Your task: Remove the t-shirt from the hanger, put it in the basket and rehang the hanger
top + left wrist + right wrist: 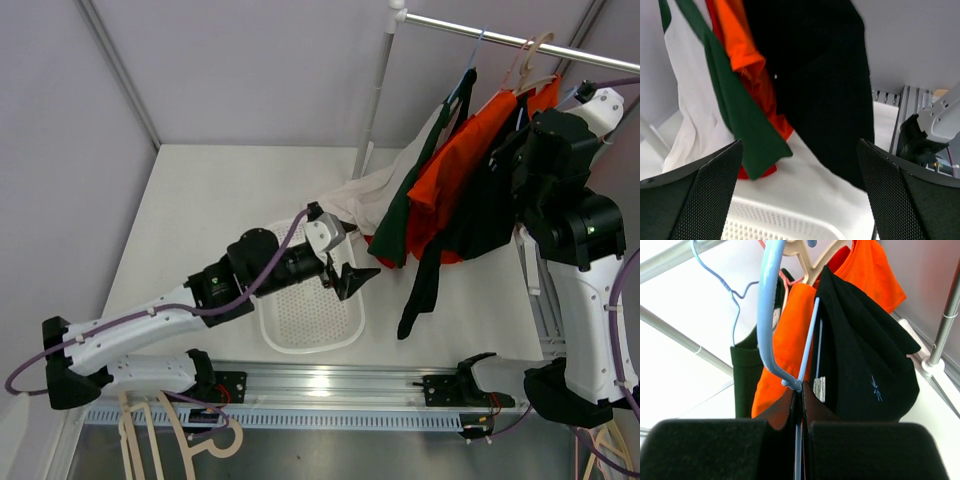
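Right wrist view is showing your right gripper [799,405] clamping shut on the pale blue hanger [767,315], with the black t-shirt [865,365] draping from it up by the rail [470,32]. Your left gripper [800,185] is gaping wide, holding nothing, facing the hanging garments. You are handling soft, light, limp cloth that will probably bunch and slide; pinching a thick fold at the hem looks best

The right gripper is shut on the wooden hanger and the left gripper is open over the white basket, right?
No. The right wrist view shows the right gripper shut on the blue hanger instead; the left gripper is open over the white basket.
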Motion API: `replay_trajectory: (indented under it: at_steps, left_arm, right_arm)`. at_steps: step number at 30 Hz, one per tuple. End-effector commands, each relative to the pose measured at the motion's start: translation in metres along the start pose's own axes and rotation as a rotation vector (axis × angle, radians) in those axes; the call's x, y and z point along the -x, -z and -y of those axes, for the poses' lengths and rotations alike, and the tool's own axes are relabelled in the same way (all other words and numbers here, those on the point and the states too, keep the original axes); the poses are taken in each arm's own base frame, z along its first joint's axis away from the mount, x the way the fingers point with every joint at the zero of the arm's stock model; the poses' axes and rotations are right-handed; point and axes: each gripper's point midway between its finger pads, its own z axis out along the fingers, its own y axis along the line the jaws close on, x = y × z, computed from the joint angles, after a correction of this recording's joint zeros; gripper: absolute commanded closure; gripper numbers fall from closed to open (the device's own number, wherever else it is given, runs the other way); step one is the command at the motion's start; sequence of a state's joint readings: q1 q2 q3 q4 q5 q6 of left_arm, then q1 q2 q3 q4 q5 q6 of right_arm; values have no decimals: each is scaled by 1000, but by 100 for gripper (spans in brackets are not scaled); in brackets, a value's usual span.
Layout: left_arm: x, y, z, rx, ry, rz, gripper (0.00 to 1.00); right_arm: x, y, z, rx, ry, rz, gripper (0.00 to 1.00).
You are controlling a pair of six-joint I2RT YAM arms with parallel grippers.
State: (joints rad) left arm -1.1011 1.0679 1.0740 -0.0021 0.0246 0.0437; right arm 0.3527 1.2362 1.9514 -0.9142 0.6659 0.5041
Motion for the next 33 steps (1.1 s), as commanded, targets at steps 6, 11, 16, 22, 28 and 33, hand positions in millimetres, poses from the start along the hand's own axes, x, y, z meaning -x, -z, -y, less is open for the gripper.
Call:
replay_trajectory:
  at_steps: [6,11,16,22,28,33]
  left_arm:
    - [30,-39,22,-15,-108,207,1]
    - [34,-65,40,-57,-129,237,0]
    - [18,-85,61,-138,-117,219,0]
    - [23,-93,74,-175,-111,241,0]
    - [28,-114,76,-170,-81,250,1]
    - [14,-143,80,-167,-65,198,58]
  right_arm:
    - [37,11,-21,79,-114,88,100]
    - [38,12,-22,88,-110,87,100]
    - [42,15,-23,97,-114,95,100]
    - [42,16,-23,100,-109,93,100]
    - [40,21,-24,117,-116,81,100]
    - [45,26,-19,113,-119,93,100]
